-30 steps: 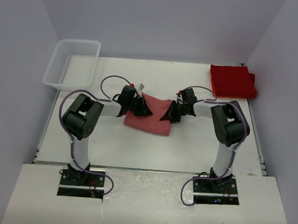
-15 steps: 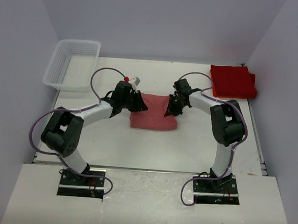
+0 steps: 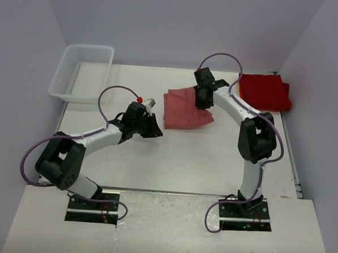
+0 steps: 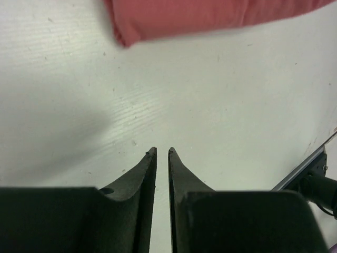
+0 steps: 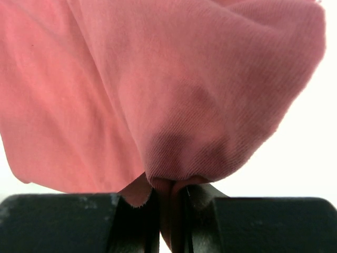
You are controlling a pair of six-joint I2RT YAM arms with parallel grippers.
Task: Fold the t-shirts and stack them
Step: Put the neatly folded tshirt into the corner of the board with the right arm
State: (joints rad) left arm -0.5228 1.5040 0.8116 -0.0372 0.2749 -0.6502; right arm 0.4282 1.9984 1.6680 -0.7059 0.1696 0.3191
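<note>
Salmon t-shirt sits on the tabletop a bit right of centre, toward the far side, bunched into a rough rectangle with its lower edge uneven. Right gripper is at the shirt's far right edge, clamped on it; right wrist view shows a fold of the salmon t-shirt pinched tight between the two fingers of the right gripper, with the rest of the cloth spilling ahead of them. That edge is lifted off the table. Left gripper is over bare tabletop just off the shirt's near left corner, not touching it. In the left wrist view the left gripper has its jaws parted only a slit with nothing between them, white tabletop is under it, and the salmon t-shirt has its rounded edge up at the top of the frame, clear of the fingertips. Folded red t-shirts, brighter red, lie as a flat stack in the far right corner, apart from the salmon one, with the right arm between. White mesh basket is at the far left corner.
</note>
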